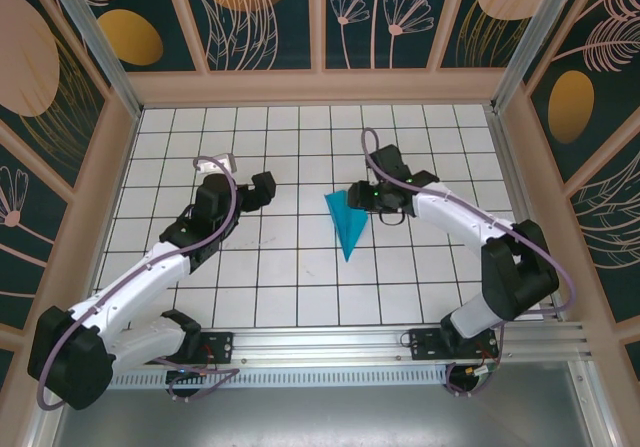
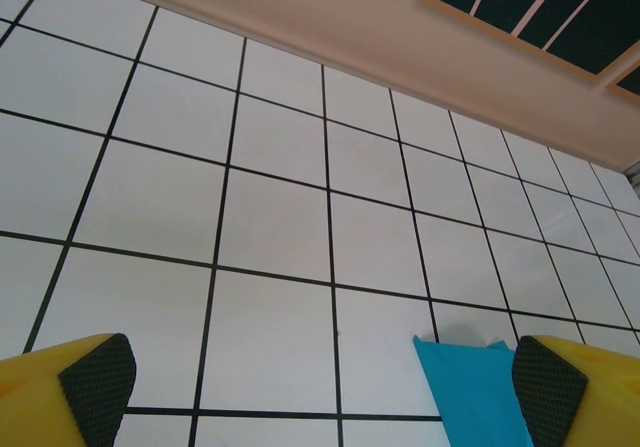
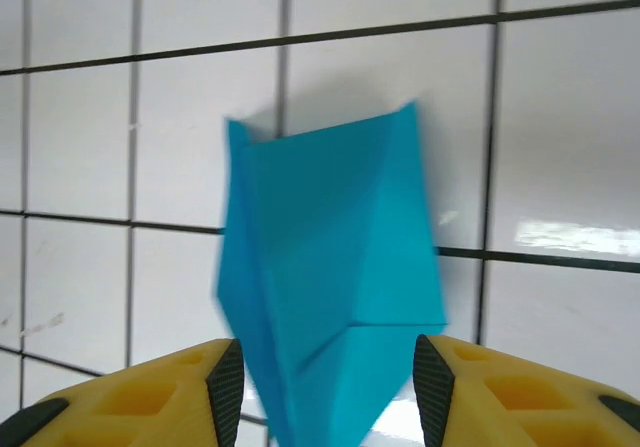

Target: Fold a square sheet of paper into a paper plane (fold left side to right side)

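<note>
The paper plane (image 1: 348,224) is a teal, creased, pointed dart lying on the white grid table, its tip toward the arms. My right gripper (image 1: 363,196) hovers at its wide far end. In the right wrist view the plane (image 3: 330,267) lies between the yellow fingers (image 3: 225,387), whose black pads stand apart from it, so the right gripper (image 3: 328,392) is open. My left gripper (image 1: 258,191) is about two tiles left of the plane. It stands wide open (image 2: 320,387) over bare tiles, with a corner of the plane (image 2: 470,392) beside its right finger (image 2: 550,387).
A wooden frame with patterned panels (image 1: 320,85) walls the table on three sides. The metal rail (image 1: 330,347) with the arm bases runs along the near edge. White tiles (image 1: 300,277) lie between the plane and the bases.
</note>
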Controlling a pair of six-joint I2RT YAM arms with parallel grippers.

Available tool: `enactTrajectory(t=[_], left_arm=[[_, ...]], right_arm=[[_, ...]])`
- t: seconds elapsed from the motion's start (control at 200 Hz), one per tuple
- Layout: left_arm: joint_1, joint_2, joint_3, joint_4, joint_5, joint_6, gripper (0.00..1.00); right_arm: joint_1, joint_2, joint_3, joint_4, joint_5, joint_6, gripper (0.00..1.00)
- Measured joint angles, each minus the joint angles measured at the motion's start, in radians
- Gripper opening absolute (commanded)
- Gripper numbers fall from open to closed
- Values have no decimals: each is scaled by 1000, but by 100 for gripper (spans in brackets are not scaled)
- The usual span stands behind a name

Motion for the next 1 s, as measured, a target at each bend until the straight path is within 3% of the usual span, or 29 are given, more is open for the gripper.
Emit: enactTrajectory(t=[0.19,0.535,1.001], left_arm=[[0,-5,0,-2,-3,0,98],[0,-5,-18,-5,-3,0,98],[0,-5,-19,-6,-3,0,99]], right_arm=[[107,71,2,-30,28,63,47],[108,169,2,-40,16,96,43],[128,267,17,-22,0,89,25]])
